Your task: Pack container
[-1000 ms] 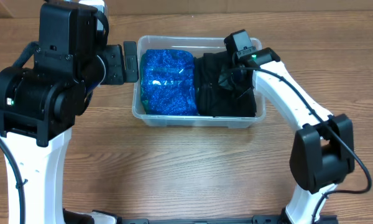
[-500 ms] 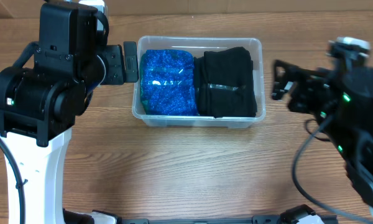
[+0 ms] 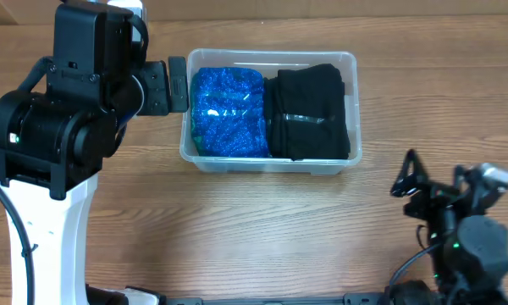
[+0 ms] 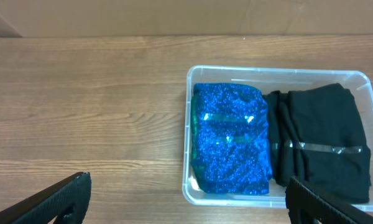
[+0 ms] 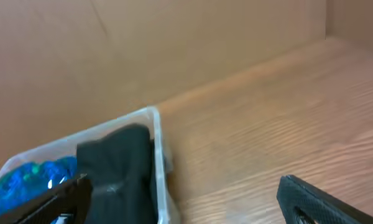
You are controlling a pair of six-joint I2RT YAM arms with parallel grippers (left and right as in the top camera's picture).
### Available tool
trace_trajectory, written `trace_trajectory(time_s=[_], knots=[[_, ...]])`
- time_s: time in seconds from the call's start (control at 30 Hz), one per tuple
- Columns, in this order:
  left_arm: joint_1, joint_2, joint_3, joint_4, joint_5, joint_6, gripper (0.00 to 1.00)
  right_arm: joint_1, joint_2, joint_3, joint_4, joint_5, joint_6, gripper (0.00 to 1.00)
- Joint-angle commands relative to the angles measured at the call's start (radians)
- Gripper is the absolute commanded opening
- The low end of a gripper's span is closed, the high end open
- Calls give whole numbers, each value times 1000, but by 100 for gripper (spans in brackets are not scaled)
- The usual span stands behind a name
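Note:
The clear container (image 3: 354, 102) sits on the wooden table at the back centre. Inside it, a blue glittery package (image 3: 229, 110) fills the left half and a folded black cloth (image 3: 309, 114) with a clear tape strip fills the right half. My left gripper (image 3: 171, 85) hovers just left of the bin, open and empty. In the left wrist view the container (image 4: 273, 70), blue package (image 4: 230, 146) and black cloth (image 4: 320, 146) lie ahead of the left gripper (image 4: 186, 208). My right gripper (image 3: 409, 182) is open and empty at the front right, away from the bin. The right wrist view shows the container (image 5: 155, 124) beyond the right gripper (image 5: 180, 205).
A brown cardboard wall (image 5: 174, 43) runs along the back of the table. Bare wooden tabletop (image 3: 262, 229) stretches in front of the bin. The bulky left arm (image 3: 59, 127) stands over the left side.
My right gripper let go of the black cloth in the container, opened, and drew back to the front right of the table. The left arm has not moved.

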Motion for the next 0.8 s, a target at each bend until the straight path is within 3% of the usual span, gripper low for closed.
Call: trace_trajectory(time_s=[0.0,0.2,0.5,0.77], knots=[[5,-2,2,3,-10,19,100,-6,-156,-177,27,-82,-2,100],[5,-2,2,3,-10,19,100,-6,-388,-412,27,-104,-1,100],[5,-2,2,3,-10,19,100,-7,-387,-542,25,-104,24,100],[5,-2,2,3,-10,19,100,-7,-387,-541,26,-103,24,100]])
